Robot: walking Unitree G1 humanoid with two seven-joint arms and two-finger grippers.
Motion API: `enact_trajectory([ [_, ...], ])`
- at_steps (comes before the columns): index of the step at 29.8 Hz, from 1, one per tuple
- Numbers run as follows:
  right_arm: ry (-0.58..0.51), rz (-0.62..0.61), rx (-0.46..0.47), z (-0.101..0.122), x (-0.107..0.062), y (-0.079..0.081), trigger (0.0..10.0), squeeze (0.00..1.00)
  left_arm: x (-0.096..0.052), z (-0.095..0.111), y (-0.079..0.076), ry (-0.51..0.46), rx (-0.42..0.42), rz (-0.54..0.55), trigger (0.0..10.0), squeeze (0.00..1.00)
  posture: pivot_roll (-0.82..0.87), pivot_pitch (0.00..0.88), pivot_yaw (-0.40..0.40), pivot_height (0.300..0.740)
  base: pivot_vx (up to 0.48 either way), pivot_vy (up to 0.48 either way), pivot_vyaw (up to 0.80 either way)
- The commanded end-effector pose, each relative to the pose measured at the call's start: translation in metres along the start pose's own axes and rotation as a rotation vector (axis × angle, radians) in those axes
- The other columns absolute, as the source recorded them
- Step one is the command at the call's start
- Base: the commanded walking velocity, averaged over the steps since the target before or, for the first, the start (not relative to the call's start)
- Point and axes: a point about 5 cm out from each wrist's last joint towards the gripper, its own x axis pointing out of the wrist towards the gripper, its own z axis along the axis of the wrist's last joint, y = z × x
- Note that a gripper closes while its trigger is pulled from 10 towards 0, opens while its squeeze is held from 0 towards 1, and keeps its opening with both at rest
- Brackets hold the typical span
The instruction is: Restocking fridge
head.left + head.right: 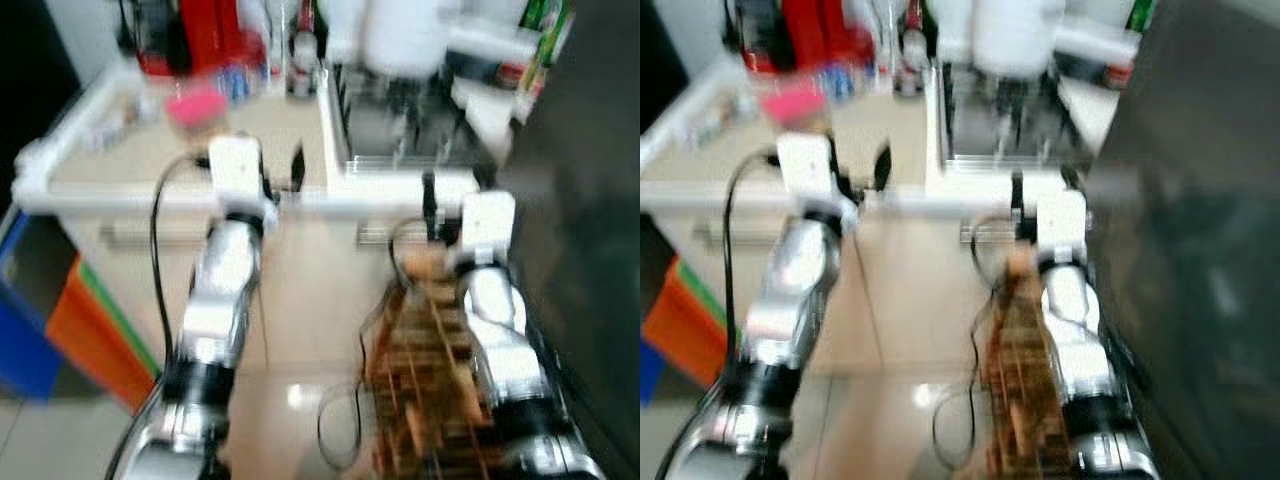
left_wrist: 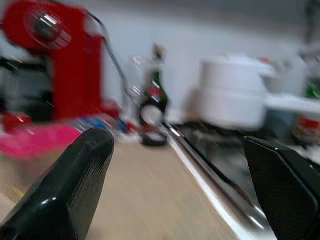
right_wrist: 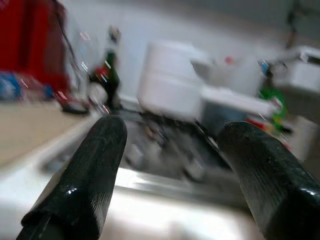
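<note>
Both arms reach toward the beige table (image 1: 270, 140), all views blurred. The left end effector (image 1: 283, 168) hovers over its front edge with fingers (image 2: 65, 190) spread apart and empty; the right end effector (image 3: 175, 175), also released and empty, faces the gas stove (image 1: 400, 120) beside it. At the table's back stand a red machine (image 2: 70, 65), a dark bottle (image 2: 154, 100), a pink container (image 1: 195, 105) and a white pot (image 2: 235, 95); a dark fridge wall (image 1: 1200, 250) rises on the right.
</note>
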Motion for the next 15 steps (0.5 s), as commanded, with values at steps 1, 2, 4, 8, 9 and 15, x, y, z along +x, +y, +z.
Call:
enact_trajectory([
  [1, -0.053, 0.051, 0.038, 0.017, 0.007, 0.012, 10.0, 0.0, 0.001, 0.007, 0.009, -0.03, 0.01, 0.043, 10.0, 0.11, -0.03, 0.007, -0.018, 0.74, 0.412, 0.244, 0.0],
  [2, -0.076, 0.064, 0.046, 0.023, 0.009, 0.014, 10.0, 0.0, 0.001, 0.008, 0.01, -0.032, 0.013, 0.044, 10.0, 0.11, -0.03, 0.007, -0.019, 0.74, 0.412, 0.247, 0.0],
  [4, -0.109, 0.079, 0.063, 0.033, 0.012, 0.017, 10.0, 0.0, 0.001, 0.008, 0.01, -0.032, 0.011, 0.05, 10.0, 0.06, -0.03, 0.003, -0.02, 0.74, 0.206, 0.124, 0.0],
  [8, -0.12, 0.101, 0.082, 0.037, 0.014, 0.02, 10.0, 0.0, 0.005, 0.008, 0.008, -0.012, 0.018, 0.048, 10.0, 0.0, -0.03, 0.0, -0.02, 0.74, 0.0, 0.0, 0.0],
  [9, -0.12, 0.101, 0.082, 0.037, 0.014, 0.02, 10.0, 0.0, 0.005, 0.008, 0.008, -0.012, 0.018, 0.048, 10.0, 0.0, -0.03, 0.0, -0.02, 0.74, 0.0, 0.0, 0.0],
  [15, -0.072, 0.127, 0.076, 0.028, 0.01, 0.022, 10.0, 0.0, 0.019, 0.01, 0.022, 0.042, 0.053, 0.07, 10.0, 0.0, -0.02, 0.0, -0.022, 0.74, 0.0, 0.0, 0.0],
])
